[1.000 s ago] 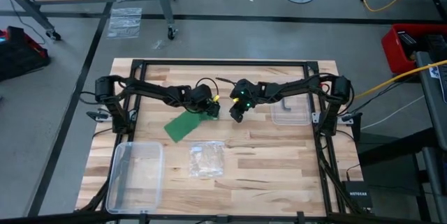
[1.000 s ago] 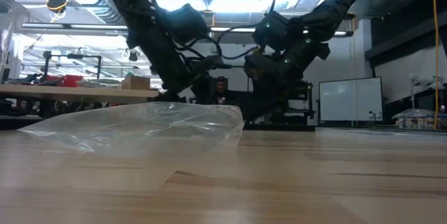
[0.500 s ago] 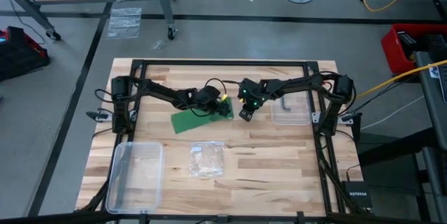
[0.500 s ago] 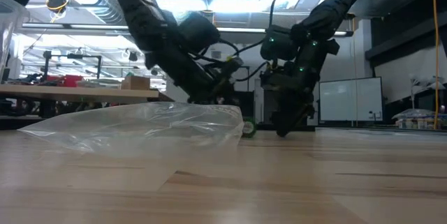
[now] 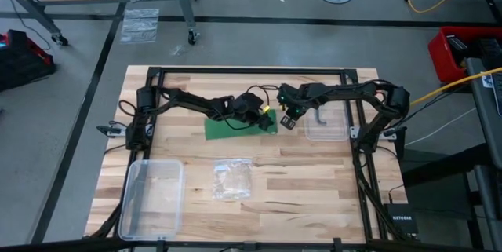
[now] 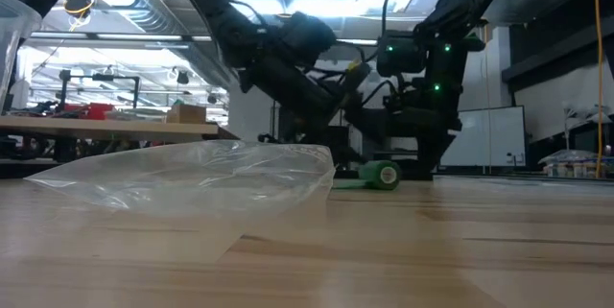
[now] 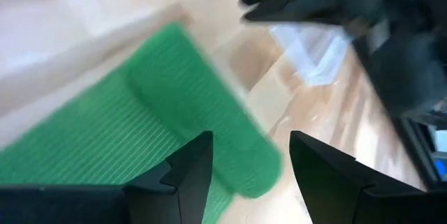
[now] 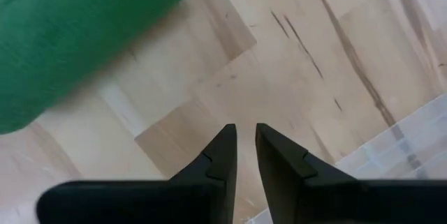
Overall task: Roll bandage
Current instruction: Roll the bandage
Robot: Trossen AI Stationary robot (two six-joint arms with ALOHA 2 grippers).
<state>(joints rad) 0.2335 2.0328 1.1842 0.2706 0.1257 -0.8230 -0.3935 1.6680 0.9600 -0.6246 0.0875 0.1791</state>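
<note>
The bright green bandage [image 5: 231, 129] lies flat on the wooden table, its right end wound into a small roll [image 6: 383, 175] that rests on the wood. My left gripper [image 7: 249, 140] reaches in from the left, tipped down, with its fingers open over the roll's end [image 7: 255, 172]. My right gripper [image 8: 244, 130] hangs just right of the roll, pointing down at bare wood. Its fingers are drawn together with only a thin slit between them and hold nothing. The bandage [image 8: 70, 35] shows at the edge of the right wrist view. My left gripper comes slanting down from the table's left, its open fingers [image 7: 188, 168] standing on either side of the roll's end [image 7: 255, 172]. I cannot tell whether they touch it. The roll and the strip lie on the table.
A clear plastic box [image 5: 325, 126] sits right of my right gripper. A crinkly clear bag [image 5: 231, 179] lies nearer the front and fills the left of the low view [image 6: 192, 178]. A larger clear tub [image 5: 153, 197] stands at the front left.
My left gripper has gone toward the table's right edge. The bandage has slid that way with it and turned from slanting to lying along the table, so its roll now shows past the bag. My right gripper has drawn back to the right and tipped to point down.
</note>
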